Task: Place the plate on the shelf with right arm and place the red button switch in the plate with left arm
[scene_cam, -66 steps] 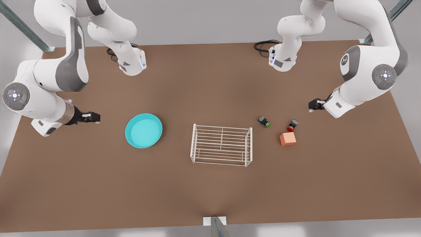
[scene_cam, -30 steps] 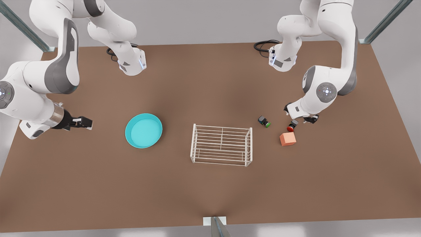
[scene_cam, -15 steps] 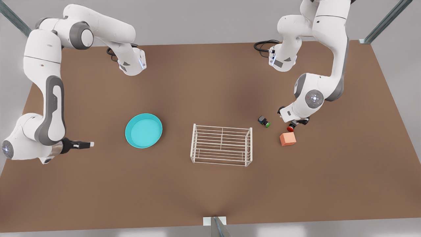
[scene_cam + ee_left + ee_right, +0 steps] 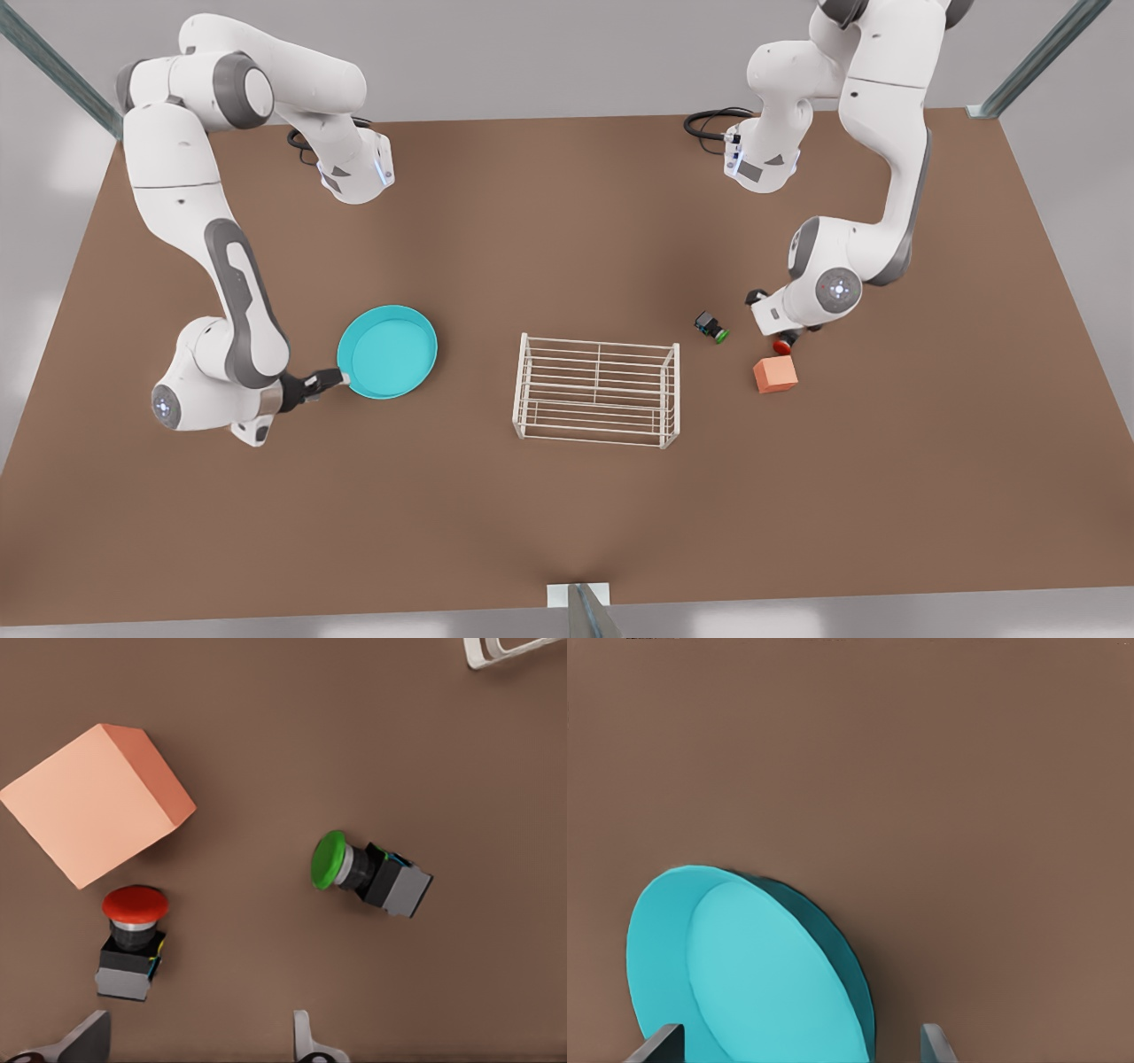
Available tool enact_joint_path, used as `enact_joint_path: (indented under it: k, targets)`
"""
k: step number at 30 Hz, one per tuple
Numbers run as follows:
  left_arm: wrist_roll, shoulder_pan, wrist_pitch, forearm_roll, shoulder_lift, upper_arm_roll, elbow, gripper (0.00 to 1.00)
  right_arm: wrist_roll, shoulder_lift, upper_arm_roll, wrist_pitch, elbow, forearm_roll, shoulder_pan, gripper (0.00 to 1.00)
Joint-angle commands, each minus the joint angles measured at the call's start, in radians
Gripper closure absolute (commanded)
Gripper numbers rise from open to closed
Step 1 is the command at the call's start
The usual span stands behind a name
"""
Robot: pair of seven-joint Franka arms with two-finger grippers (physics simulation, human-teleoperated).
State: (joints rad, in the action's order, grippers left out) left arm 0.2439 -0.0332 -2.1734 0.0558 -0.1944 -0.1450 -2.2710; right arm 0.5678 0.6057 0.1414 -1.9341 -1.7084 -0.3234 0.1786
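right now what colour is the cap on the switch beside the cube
Red, clearest in the left wrist view.

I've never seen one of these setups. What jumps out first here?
A bright turquoise plate lies on the brown table, the right gripper at its rim. A white wire shelf stands mid-table. At the front view's right, the open left gripper hovers over a red button switch beside a salmon cube.

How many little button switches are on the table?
2. The red button switch lies beside the orange cube, under the left gripper. The green button switch lies nearer the shelf.
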Motion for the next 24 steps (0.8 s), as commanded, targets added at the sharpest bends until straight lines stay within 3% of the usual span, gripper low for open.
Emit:
enact_joint_path:
  k: [1, 4, 9, 24]
  targets:
    - [0.020, 0.012, -0.115, -0.016, 0.027, 0.001, -0.050, 0.00, 0.391, 0.014, 0.003, -0.147, 0.003, -0.003, -0.002, 0.01]
    - [0.017, 0.018, -0.223, -0.050, 0.087, 0.002, -0.082, 0.00, 0.405, 0.032, 0.001, -0.167, 0.004, -0.006, 0.002, 0.01]
    - [0.018, 0.016, -0.397, -0.074, 0.035, 0.001, -0.124, 0.00, 0.494, 0.040, 0.001, -0.161, -0.002, -0.008, 0.009, 0.07]
    - [0.064, 0.061, -0.479, -0.060, -0.103, 0.001, -0.073, 0.00, 0.532, -0.080, 0.018, -0.180, -0.209, -0.059, 0.001, 0.09]
